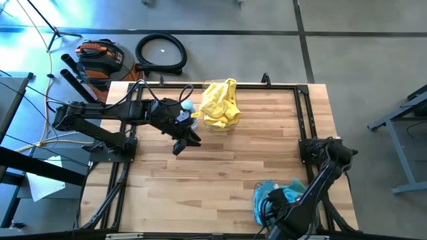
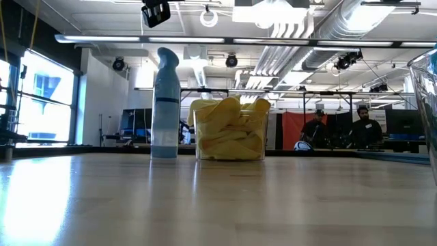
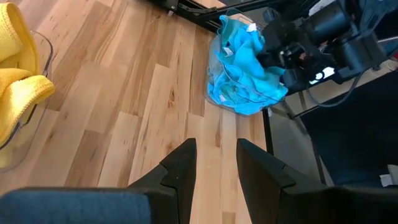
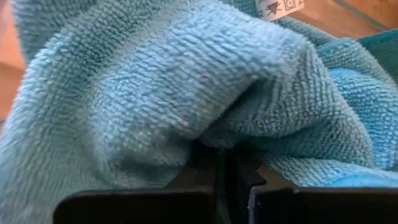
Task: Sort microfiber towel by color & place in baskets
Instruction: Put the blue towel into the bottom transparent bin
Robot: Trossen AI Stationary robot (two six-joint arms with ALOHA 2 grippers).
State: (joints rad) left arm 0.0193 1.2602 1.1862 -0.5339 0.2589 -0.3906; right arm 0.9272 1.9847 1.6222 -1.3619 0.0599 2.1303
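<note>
A wooden table [image 1: 220, 173] seen from above, with your two dark arms at either side. Take the yellow-filled basket [image 1: 221, 120] as the landmark: a clear tub at the table's far edge, heaped with yellow towels [image 1: 220, 103] that spill over its rim. From table height the same yellow cloths fill the tub, with a white-and-blue spray bottle [image 2: 164, 102] standing just beside it.

Your left gripper [image 1: 184, 139] hovers just beside that basket, toward the left arm's base, and holds nothing. Its wrist camera shows the two dark fingers [image 3: 180, 171] parted over bare wood. It looks parked clear of the tub, probably because the yellow side is finished.

Well apart from the landmark, at the near right corner of the table, the second basket [image 3: 227, 93] holds a bunch of teal-blue towels [image 1: 273, 197]. Your right gripper [image 4: 227, 158] is down in that pile with its fingers closed. Its wrist camera is filled with teal terry cloth [image 4: 186, 81] bunched against the fingertips, apparently pinched, though the cloth hides the contact itself.

No towel lies loose on the table, so the sorting looks nearly complete; the right gripper probably needs to let go and lift away.
</note>
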